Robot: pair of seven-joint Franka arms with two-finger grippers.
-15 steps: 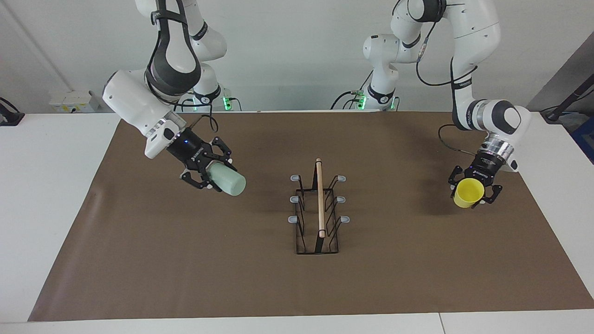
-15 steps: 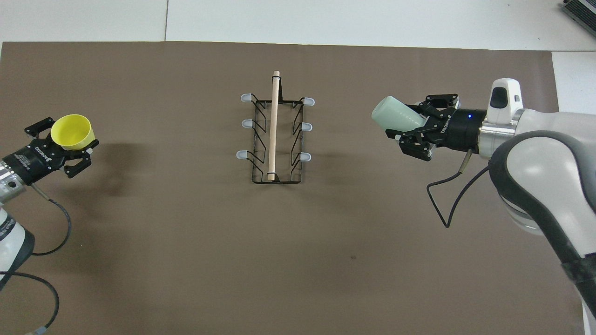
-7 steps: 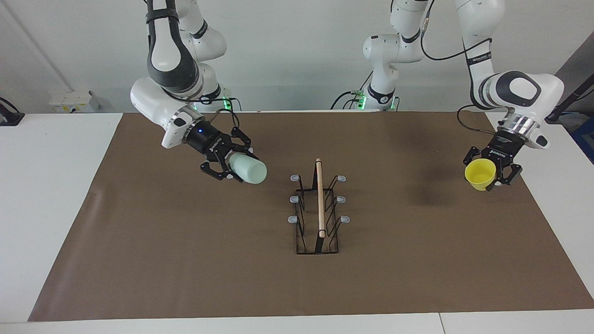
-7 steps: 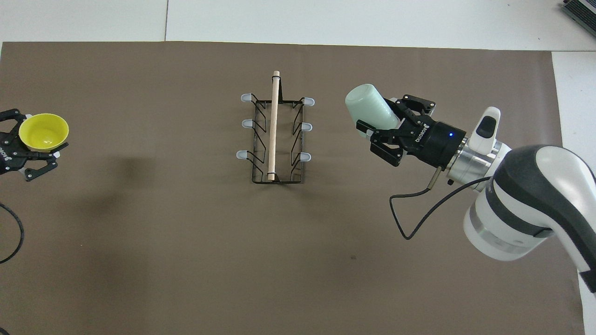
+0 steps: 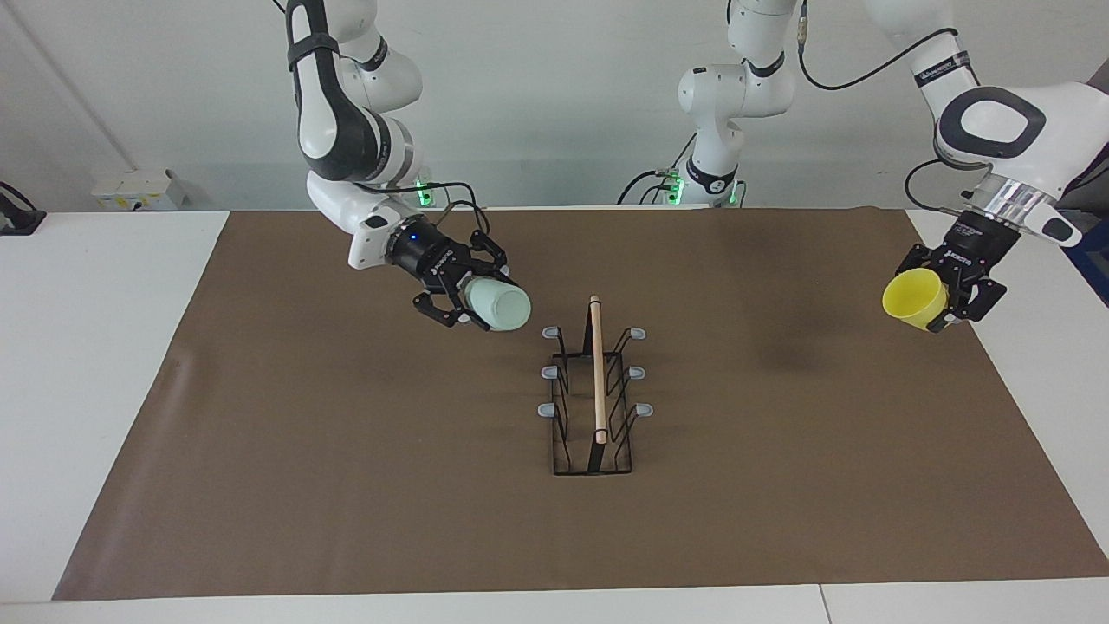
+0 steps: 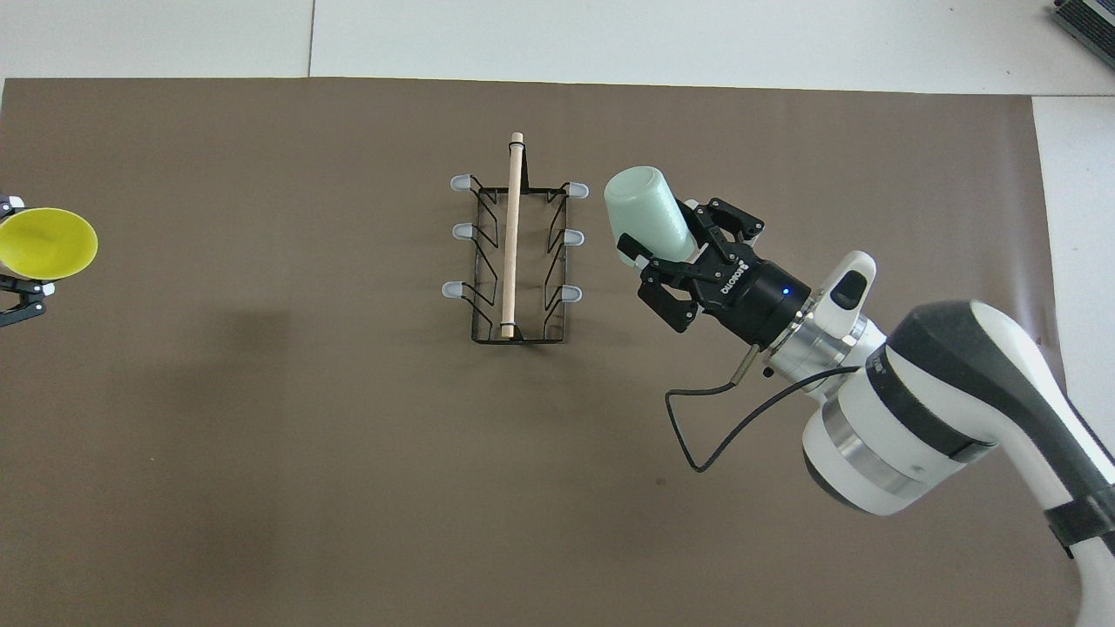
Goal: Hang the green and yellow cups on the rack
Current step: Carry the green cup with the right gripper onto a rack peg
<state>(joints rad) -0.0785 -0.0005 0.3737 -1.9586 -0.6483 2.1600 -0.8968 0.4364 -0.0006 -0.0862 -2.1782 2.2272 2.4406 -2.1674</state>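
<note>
The black wire rack [image 5: 597,373] with a wooden rod along its top and grey-tipped prongs stands at the middle of the brown mat; it also shows in the overhead view [image 6: 512,235]. My right gripper [image 5: 472,303] is shut on the mint green cup [image 5: 497,307], tilted on its side in the air, just beside the rack's prongs on the right arm's side [image 6: 645,216]. My left gripper [image 5: 943,295] is shut on the yellow cup [image 5: 911,296] and holds it up over the mat's edge at the left arm's end [image 6: 45,244].
The brown mat [image 5: 346,485] covers most of the white table [image 5: 95,364]. A black cable [image 6: 706,435] hangs from the right wrist over the mat. No cup hangs on the rack's prongs.
My right gripper has carried the green cup toward the rack, now close beside it. My left gripper has lifted the yellow cup and moved outward toward the mat's edge.
</note>
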